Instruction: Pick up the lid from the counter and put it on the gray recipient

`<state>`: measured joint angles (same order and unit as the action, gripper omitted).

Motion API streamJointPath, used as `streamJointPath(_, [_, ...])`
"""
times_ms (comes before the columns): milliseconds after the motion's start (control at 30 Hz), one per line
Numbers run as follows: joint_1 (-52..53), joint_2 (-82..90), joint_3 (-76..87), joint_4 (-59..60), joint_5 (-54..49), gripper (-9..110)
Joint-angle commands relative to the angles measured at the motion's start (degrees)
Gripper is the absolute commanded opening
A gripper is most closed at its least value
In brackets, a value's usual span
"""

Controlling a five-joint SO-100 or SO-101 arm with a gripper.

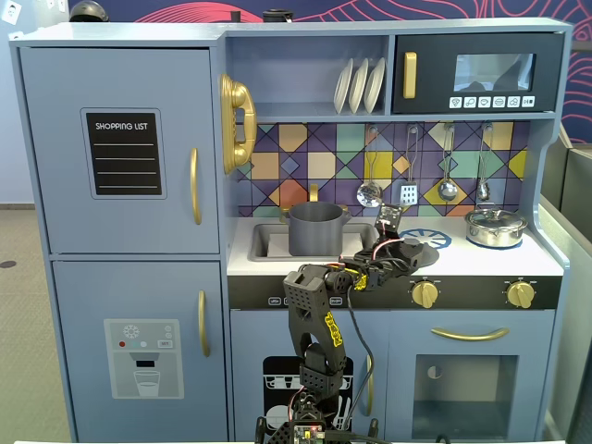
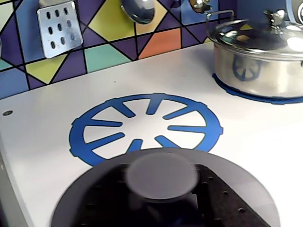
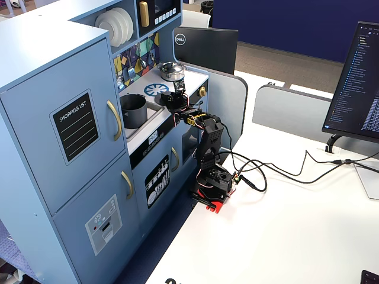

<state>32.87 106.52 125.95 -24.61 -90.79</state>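
Note:
The lid (image 2: 246,189) is a dark-gray disc filling the bottom of the wrist view, with its round knob (image 2: 161,174) in the middle. My gripper (image 2: 163,201) is shut on that knob, with black jaw parts on both sides of it. The lid covers the near edge of the blue burner print (image 2: 147,124). In a fixed view the lid (image 1: 416,251) is low over the counter's front, right of the sink, held by the gripper (image 1: 398,242). I cannot tell whether it touches the counter. The gray recipient (image 1: 314,228) stands open in the sink, left of the gripper; it also shows in the other fixed view (image 3: 134,110).
A shiny silver lidded pot (image 2: 259,56) stands on the right burner (image 1: 496,227). A spatula (image 2: 56,24) and ladles hang on the tiled back wall. The sink rim (image 1: 252,242) lies between the gray recipient and the counter. The arm's base (image 3: 212,183) stands on the white table.

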Motion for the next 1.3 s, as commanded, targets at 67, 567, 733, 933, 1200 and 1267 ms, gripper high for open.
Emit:
streamJointPath(67, [-0.9,0.7,-1.8,-0.3,-0.4,0])
streamJointPath(567, [-1.5,4.5,-7.8,1.8,-1.6,0])
streamJointPath(733, [-2.2,7.3,-11.4,5.4,-1.6,0])
streamJointPath(933, [-6.2,13.5,-17.7,14.2,0.4,0])
streamJointPath(1200, [-16.6,21.0,-22.5,25.8,2.1,0])
streamJointPath(1267, [-19.1,22.1,-22.4,27.4,2.1,0])
